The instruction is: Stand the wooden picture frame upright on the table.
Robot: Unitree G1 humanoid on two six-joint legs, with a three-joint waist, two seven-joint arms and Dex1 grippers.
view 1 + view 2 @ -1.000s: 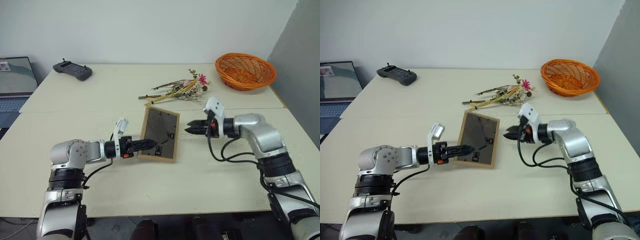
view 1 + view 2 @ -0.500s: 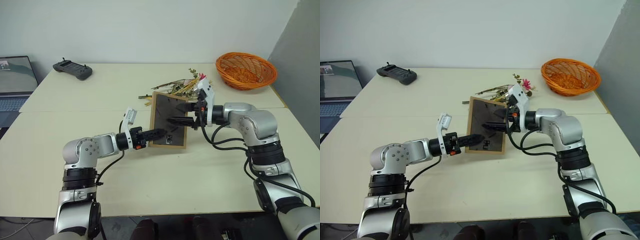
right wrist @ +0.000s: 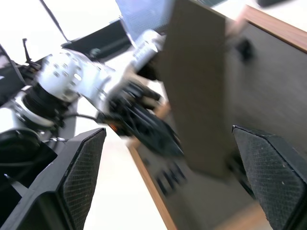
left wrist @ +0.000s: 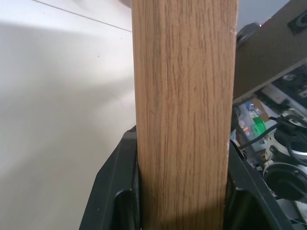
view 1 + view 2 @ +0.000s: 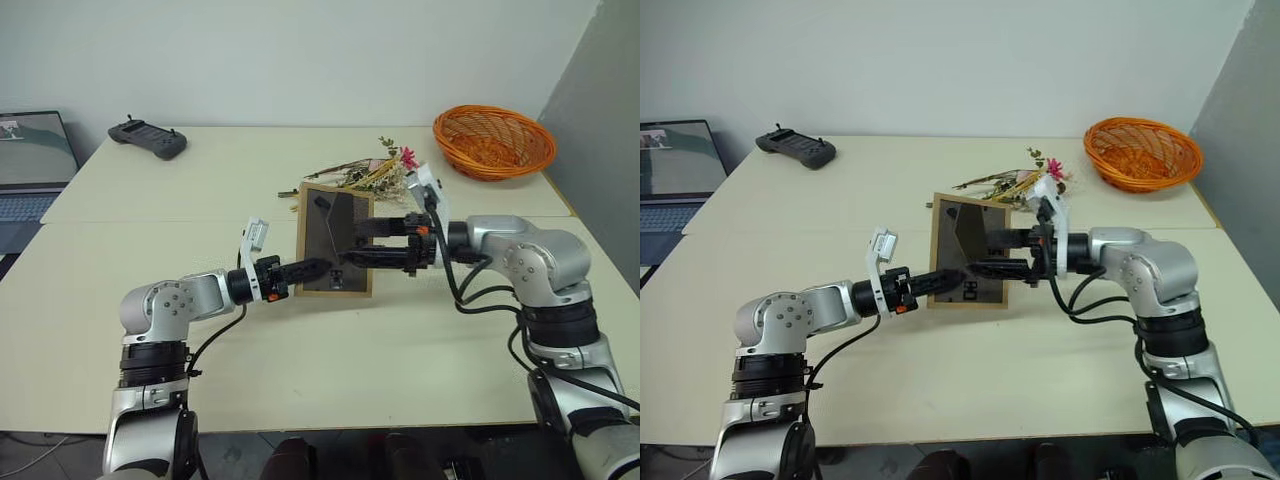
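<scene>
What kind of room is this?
Probably an office or a lab workroom: a big plain table against a bare wall, a laptop at its edge and a handheld controller lying on it.

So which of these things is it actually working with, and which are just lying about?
Part of the job:
- wooden picture frame, held up by its edge in the left hand, dark back toward us
- right hand, open at the frame's back
- table

Just lying about:
- orange basket
- dried flowers
- black controller
- laptop
</scene>
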